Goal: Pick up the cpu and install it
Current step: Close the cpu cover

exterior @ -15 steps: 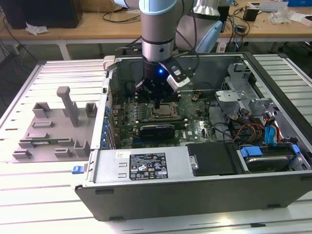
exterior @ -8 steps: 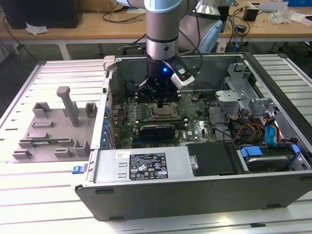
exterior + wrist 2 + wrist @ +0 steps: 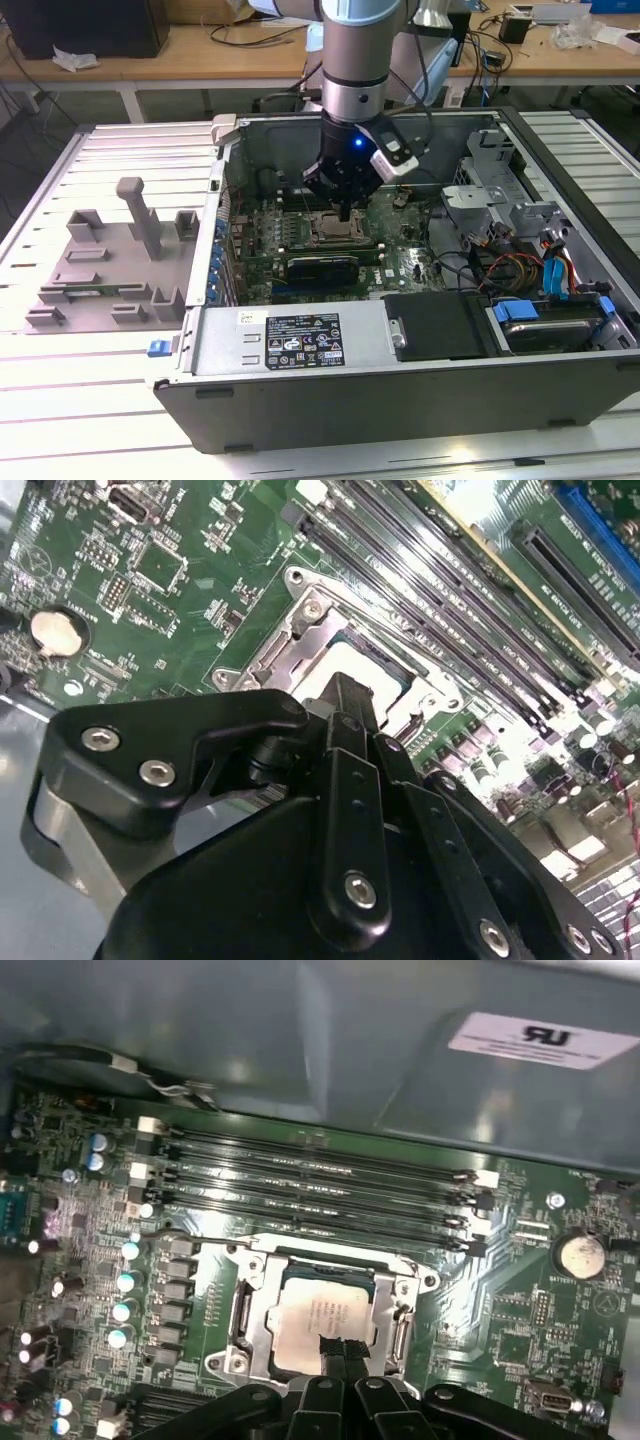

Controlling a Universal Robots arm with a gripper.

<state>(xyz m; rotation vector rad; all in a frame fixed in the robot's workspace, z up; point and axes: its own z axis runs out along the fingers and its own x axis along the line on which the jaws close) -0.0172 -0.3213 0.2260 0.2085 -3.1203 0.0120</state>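
Smooth silver-grey metal with a soft sheen on the cpu (image 3: 318, 1310); brighter, polished metal for the socket (image 3: 243, 1310). Glossy green finish on the board (image 3: 520, 1290). Matt black on the gripper (image 3: 340, 1352) — dotted with shiny screws (image 3: 360, 888). Brushed silver metal for the arm (image 3: 353, 60). Dull grey sheet metal for the case (image 3: 400, 400), ribbed pale metal for the table (image 3: 120, 140) — matt grey plastic for the fixture (image 3: 100, 265).

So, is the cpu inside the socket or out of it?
Inside: in the first wrist view the cpu lies flat within the metal socket frame, with the gripper right over it.
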